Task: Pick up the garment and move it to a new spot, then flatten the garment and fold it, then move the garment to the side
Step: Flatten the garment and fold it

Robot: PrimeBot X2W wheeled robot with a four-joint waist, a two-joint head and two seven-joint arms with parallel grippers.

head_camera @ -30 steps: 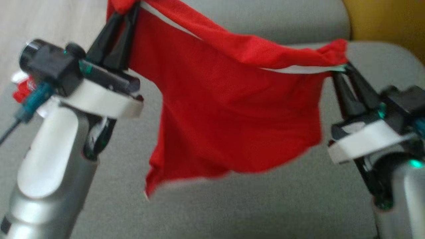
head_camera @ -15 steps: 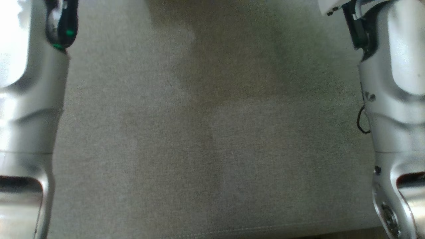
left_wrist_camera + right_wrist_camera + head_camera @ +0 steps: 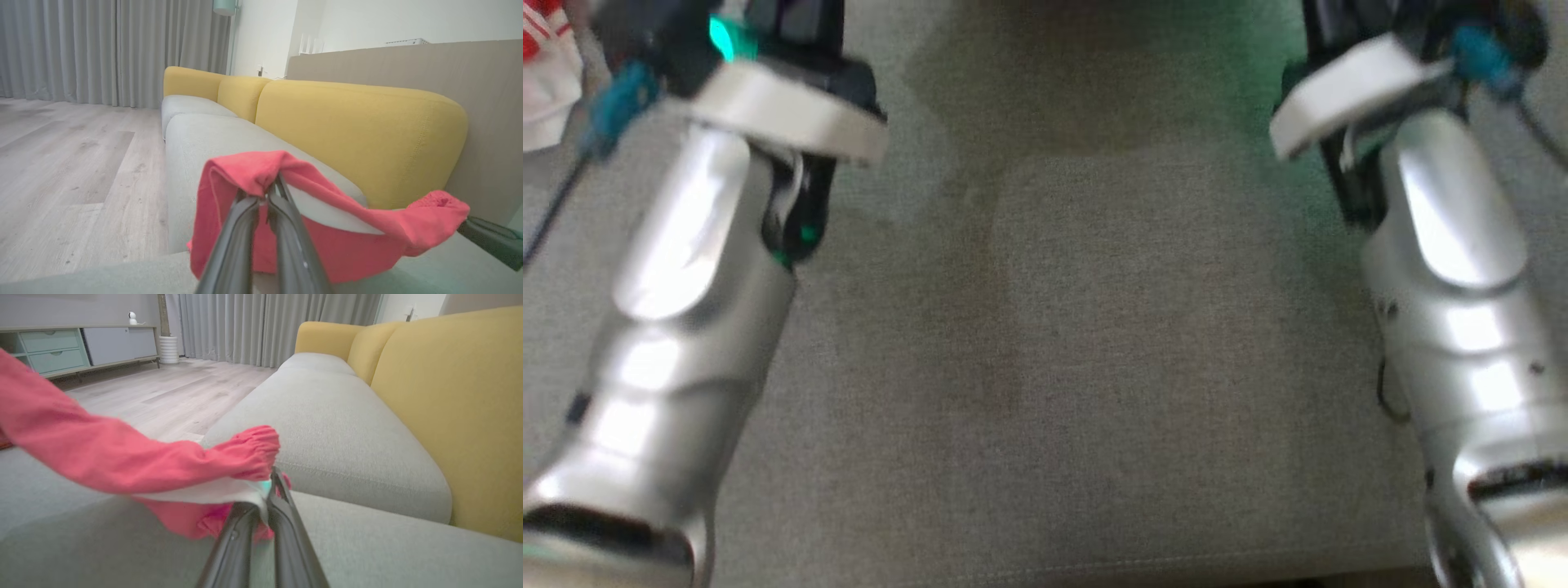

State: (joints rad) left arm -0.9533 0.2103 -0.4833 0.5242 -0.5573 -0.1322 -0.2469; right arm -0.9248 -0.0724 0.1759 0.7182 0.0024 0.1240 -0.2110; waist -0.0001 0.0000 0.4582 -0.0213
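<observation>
1. Garment (image 3: 351,249) status: lifted and not laid down. We'd call the pick-up done and the transfer in hand. Flatten, fold and move-aside are all left.
2. Sofa: we see the grey seat cushion (image 3: 1094,367) below us in the head view, plain fabric between the arms. It looks like a usable landing zone. The yellow backrest (image 3: 359,130) is behind it and the wooden floor (image 3: 61,163) lies off the front edge.
3. Garment detail: red cloth with a white band (image 3: 327,212), strung between both grippers above the seat. The top edge sags a little between the two grips and the body hangs below. We cannot tell whether the lower hem touches the cushion.
4. Arms: the left forearm (image 3: 686,310) and right forearm (image 3: 1454,245) are well apart at either side of the head view. So the cloth is held wide, which should help us lay it flat.
5. On the left gripper (image 3: 273,190), the fingers (image 3: 294,245) are pressed together, pinching a bunched red corner at the tips.
6. On the right gripper (image 3: 271,486), the fingers (image 3: 233,539) are likewise closed. They pinch the gathered end, with the white band caught at the tips.
7. Our read of what's next: lower onto the cushion, let go, smooth out. Both pinched corners are bunched, so expect to spread them before folding.
</observation>
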